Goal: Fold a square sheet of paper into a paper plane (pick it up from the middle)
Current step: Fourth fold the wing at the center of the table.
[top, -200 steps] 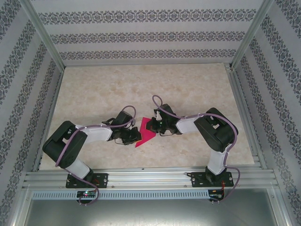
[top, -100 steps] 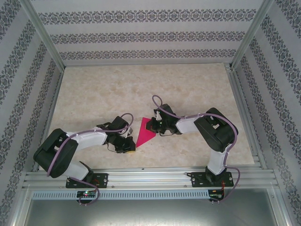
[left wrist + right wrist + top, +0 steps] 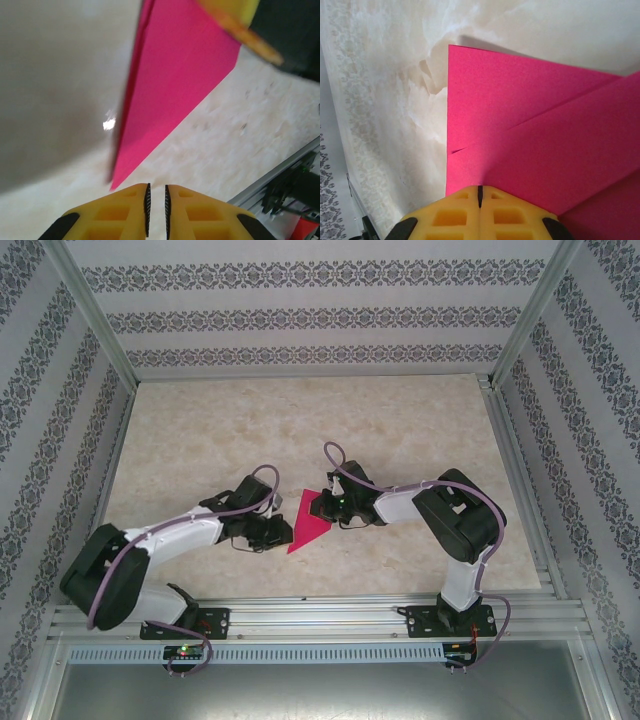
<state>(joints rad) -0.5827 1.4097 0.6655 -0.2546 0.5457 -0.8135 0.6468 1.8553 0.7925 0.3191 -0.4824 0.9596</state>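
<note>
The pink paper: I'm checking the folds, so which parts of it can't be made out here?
Top external: the paper is too small to show creases; its right corner hides under the right gripper.
Left wrist: blurred, top edge cuts it off.
Right wrist: right and bottom edges cut it off; the fingers cover its near edge.

The paper (image 3: 530,130) ahead of the yellow right gripper (image 3: 480,189) is plain magenta-pink. The left gripper (image 3: 156,187) is yellow too, with black ridged inner faces. Under both, the desk (image 3: 400,420) is beige with pale marbling. Beyond them, the walls (image 3: 300,320) carry grey floral bands on white.
</note>
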